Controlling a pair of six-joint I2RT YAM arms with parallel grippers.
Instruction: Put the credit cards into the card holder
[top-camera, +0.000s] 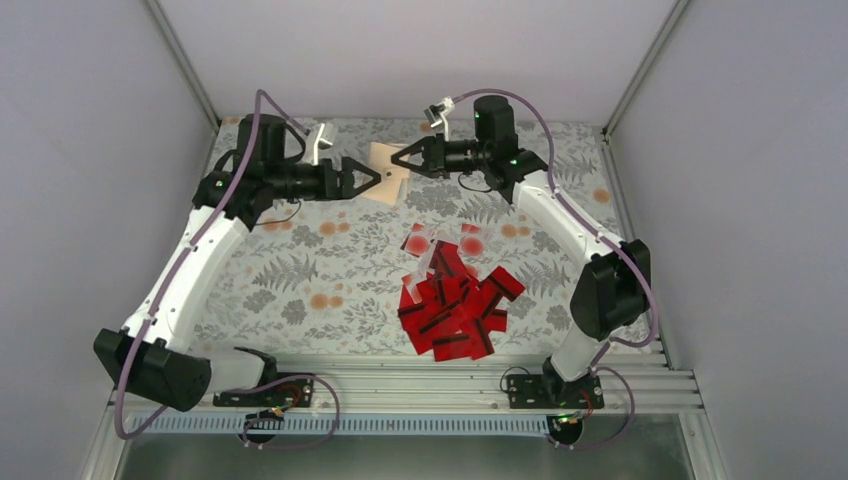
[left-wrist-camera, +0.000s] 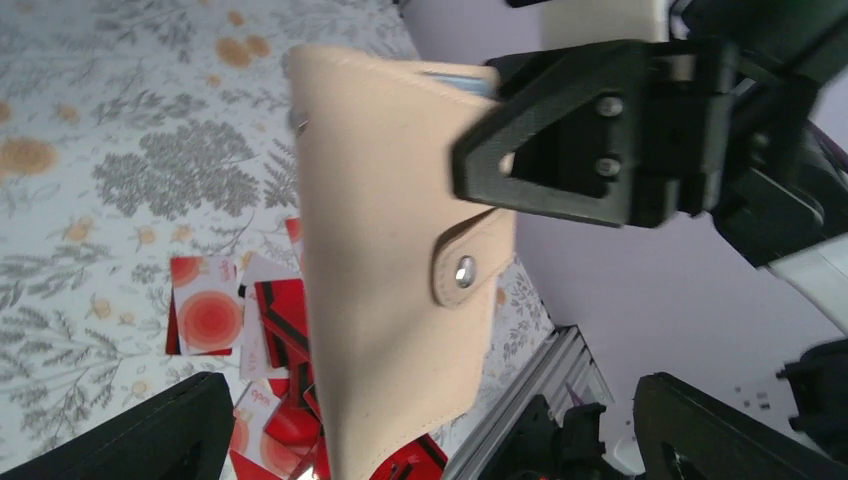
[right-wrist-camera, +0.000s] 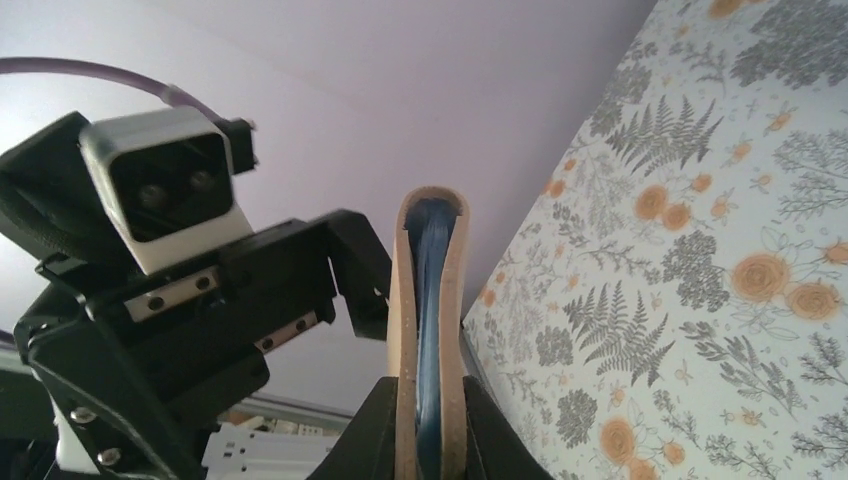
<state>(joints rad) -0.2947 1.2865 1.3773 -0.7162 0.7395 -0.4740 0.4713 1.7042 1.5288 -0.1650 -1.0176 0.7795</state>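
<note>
The credit cards are lying heaped on the cloth toward 5 o'clock. My right gripper is pinching the card holder up at 12 o'clock. My left gripper is gaping wide, holding nothing. Next, I think, it needs opening.

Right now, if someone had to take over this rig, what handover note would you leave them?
Left gripper: fingers open, standing either side of the card holder without gripping it.
Right gripper: shut on the card holder, holding it up above the cloth.
Credit cards: heaped on the cloth, nearer the bases.
Done: holder lifted; no card seen in it.
To do: pick cards, slide them in.
</note>
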